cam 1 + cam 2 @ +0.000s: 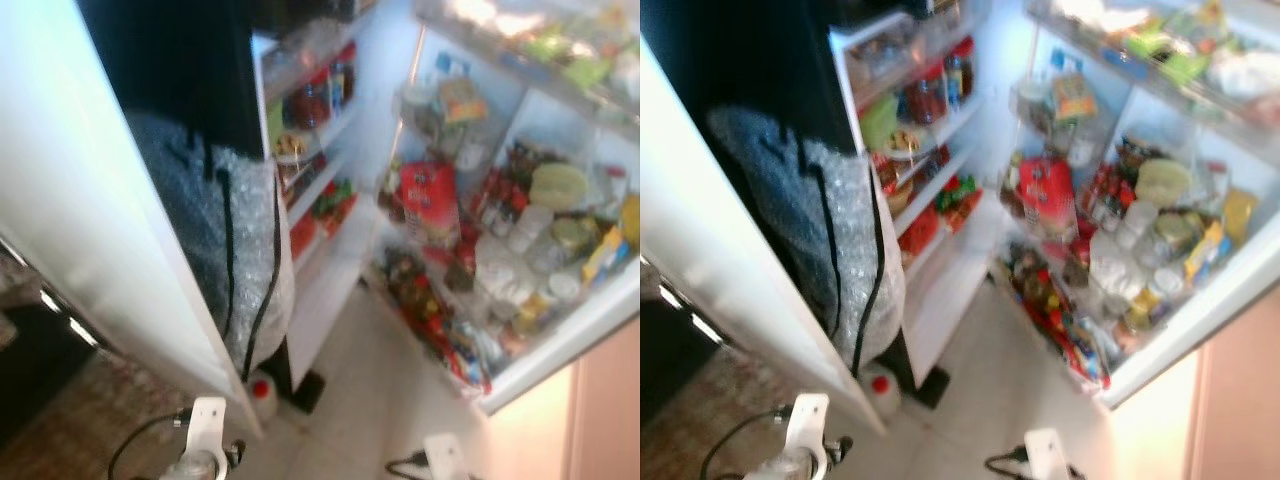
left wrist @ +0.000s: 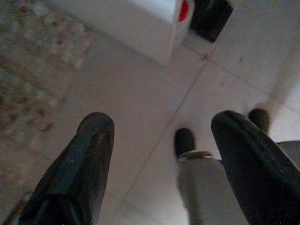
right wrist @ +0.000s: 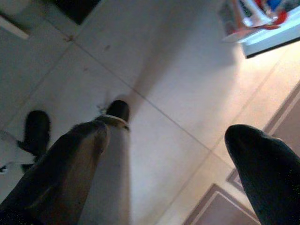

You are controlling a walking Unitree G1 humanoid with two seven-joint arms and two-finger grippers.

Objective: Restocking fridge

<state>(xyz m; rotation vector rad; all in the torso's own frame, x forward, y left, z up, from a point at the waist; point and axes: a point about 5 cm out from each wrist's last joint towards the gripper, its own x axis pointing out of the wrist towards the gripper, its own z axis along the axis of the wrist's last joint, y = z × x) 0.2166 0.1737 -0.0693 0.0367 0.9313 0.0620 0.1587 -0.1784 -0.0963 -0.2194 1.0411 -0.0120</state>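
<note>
Left gripper: low at 7 o'clock, black fingers wide apart, holding nothing.
Right gripper: low at 5 o'clock, fingers wide apart.
White fridge: open, full shelves at 1 o'clock.
Pale tiled floor: under both grippers.

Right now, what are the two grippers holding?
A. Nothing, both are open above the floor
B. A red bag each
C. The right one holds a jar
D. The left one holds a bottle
A: the left gripper and the right gripper both have their fingers spread apart over the bare tiled floor.

The fridge stands open, white inside, its shelves and door racks crowded with jars, bottles and a red carton.
</note>
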